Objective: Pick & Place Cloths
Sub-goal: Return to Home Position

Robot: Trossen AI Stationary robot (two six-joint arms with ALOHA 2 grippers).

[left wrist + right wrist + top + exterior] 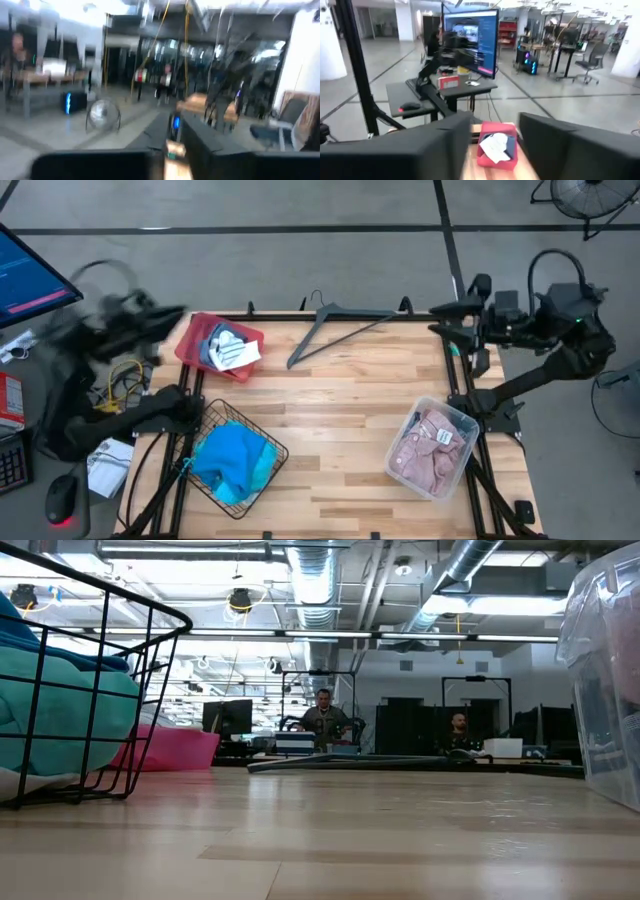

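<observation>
Fingers [560, 147] of right end effector [495, 132] apart, empty — left end effector [168, 318] off-table.

Grey hanger [325, 311], red tray [191, 337], wire basket [273, 450], clear tub [463, 417] (perhaps plastic)

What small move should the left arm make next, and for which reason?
Probably bring the left arm, blurred beyond the left edge of the table, to rest, as the right arm sits beyond the right edge. The cloths lie in the red bin, wire basket and clear box; only the hanger lies loose.
</observation>
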